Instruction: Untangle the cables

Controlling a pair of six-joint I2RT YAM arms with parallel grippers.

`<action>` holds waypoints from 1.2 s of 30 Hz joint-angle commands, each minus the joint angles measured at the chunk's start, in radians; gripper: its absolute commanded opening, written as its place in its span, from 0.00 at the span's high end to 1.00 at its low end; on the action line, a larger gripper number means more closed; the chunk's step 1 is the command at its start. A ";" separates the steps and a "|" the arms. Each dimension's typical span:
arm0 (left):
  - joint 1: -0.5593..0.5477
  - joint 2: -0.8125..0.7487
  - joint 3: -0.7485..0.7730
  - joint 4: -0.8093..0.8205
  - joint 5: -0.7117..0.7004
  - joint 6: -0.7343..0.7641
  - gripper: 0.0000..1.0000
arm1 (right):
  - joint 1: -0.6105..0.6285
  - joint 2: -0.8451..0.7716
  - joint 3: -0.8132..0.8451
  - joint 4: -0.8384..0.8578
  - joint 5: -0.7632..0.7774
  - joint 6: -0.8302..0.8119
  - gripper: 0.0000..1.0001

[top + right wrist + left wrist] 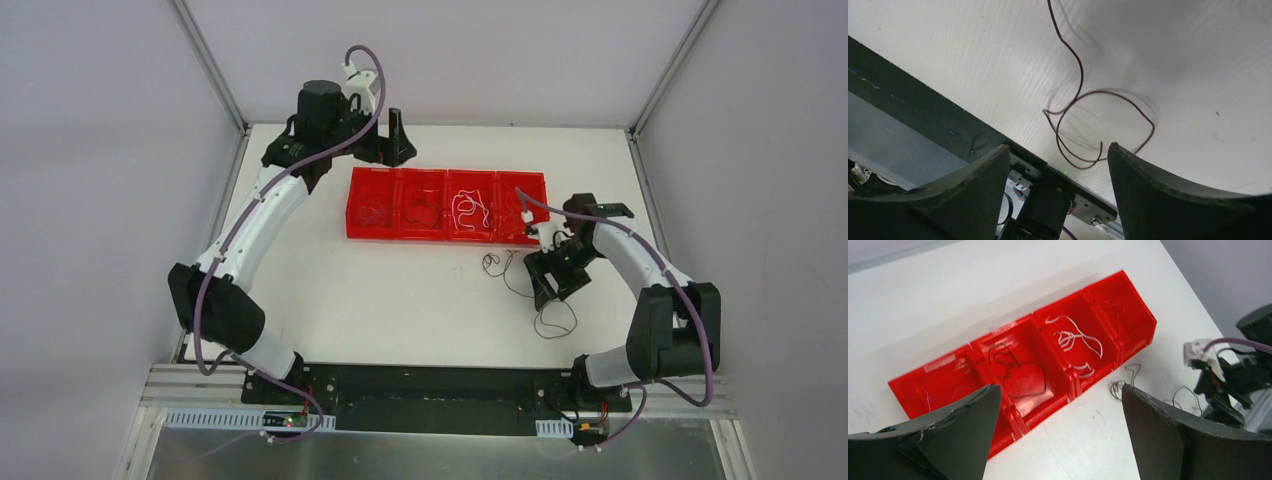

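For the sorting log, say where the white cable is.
In the top view the white cable lies in the third compartment from the left of the red tray, one compartment right of the dark cable.

Tray [400, 237] sits mid-table [400, 300], cables [468, 210] lying in its bins; loose cables [1103, 91] sprawl before its right end, beside the right gripper [548, 295].

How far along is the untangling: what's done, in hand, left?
Done: a thin white wire lies alone in one compartment of the red plastic tray, a dark looped wire in the next. In hand: nothing; the left gripper and right gripper are open. Left: thin dark wires lie loose on the white table beside the tray.
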 commanded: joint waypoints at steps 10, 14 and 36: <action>0.109 -0.285 -0.175 -0.160 0.030 0.052 0.01 | 0.157 0.256 0.045 0.101 -0.012 0.114 0.79; 0.147 -0.339 -0.202 -0.186 0.058 0.059 0.01 | 0.156 0.205 0.120 0.049 -0.119 0.093 1.00; 0.039 -0.350 -0.295 -0.163 0.459 0.214 0.10 | 0.220 -0.254 0.346 0.187 -0.489 0.213 1.00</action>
